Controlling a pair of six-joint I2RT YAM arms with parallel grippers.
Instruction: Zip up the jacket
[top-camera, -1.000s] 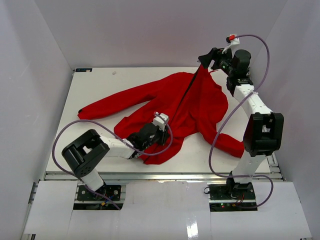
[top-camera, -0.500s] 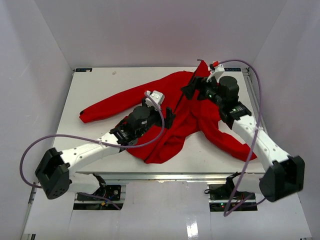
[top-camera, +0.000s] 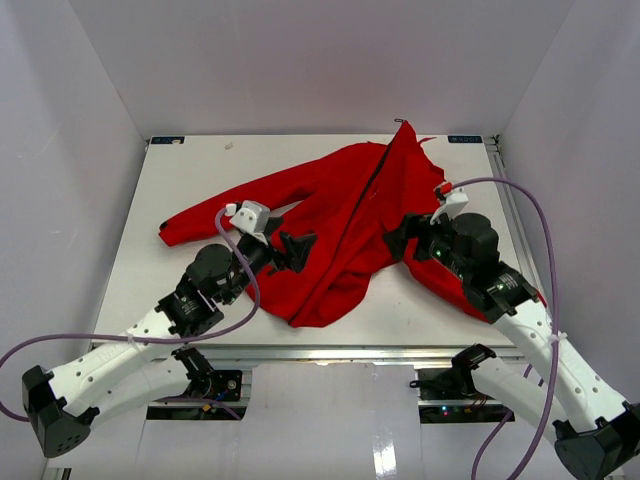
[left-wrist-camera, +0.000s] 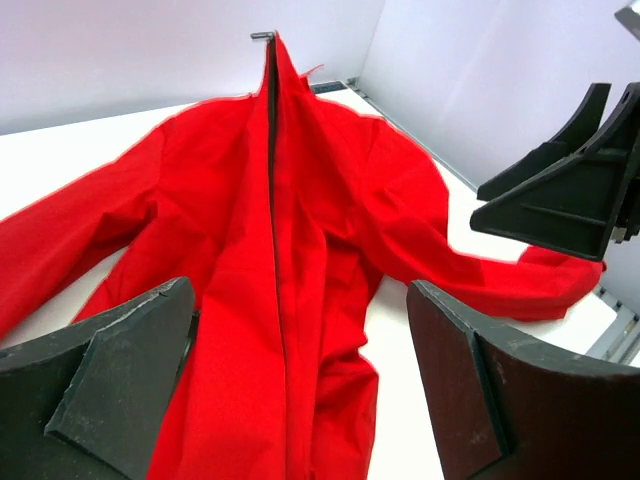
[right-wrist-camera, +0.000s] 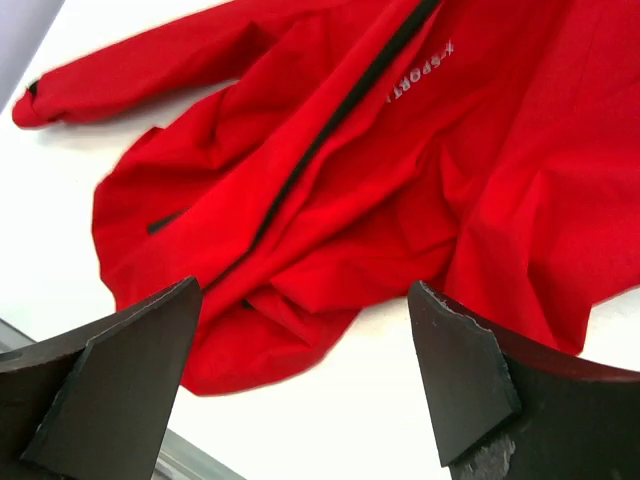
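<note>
The red jacket (top-camera: 350, 215) lies spread on the white table (top-camera: 190, 170), its dark zipper (top-camera: 372, 185) running from the hem up to a raised collar peak (top-camera: 405, 132) at the back. My left gripper (top-camera: 297, 246) hovers open over the jacket's left front, holding nothing. The left wrist view looks along the closed zipper line (left-wrist-camera: 272, 200) between that gripper's wide-apart fingers (left-wrist-camera: 120, 390). My right gripper (top-camera: 398, 240) is open above the jacket's right side. Its wrist view shows the jacket (right-wrist-camera: 400, 160), the zipper (right-wrist-camera: 330, 130) and the crumpled hem (right-wrist-camera: 250, 350).
One sleeve (top-camera: 215, 210) reaches left, the other (top-camera: 450, 285) lies under my right arm. White walls enclose the table on three sides. Purple cables (top-camera: 240, 290) loop off both arms. The table's metal front rail (top-camera: 330, 350) runs just before the hem.
Both grippers have let go of the jacket and opened wide. My left arm has risen, my right has drawn back toward the near edge, and the lifted zipper line has sunk back toward the table.
</note>
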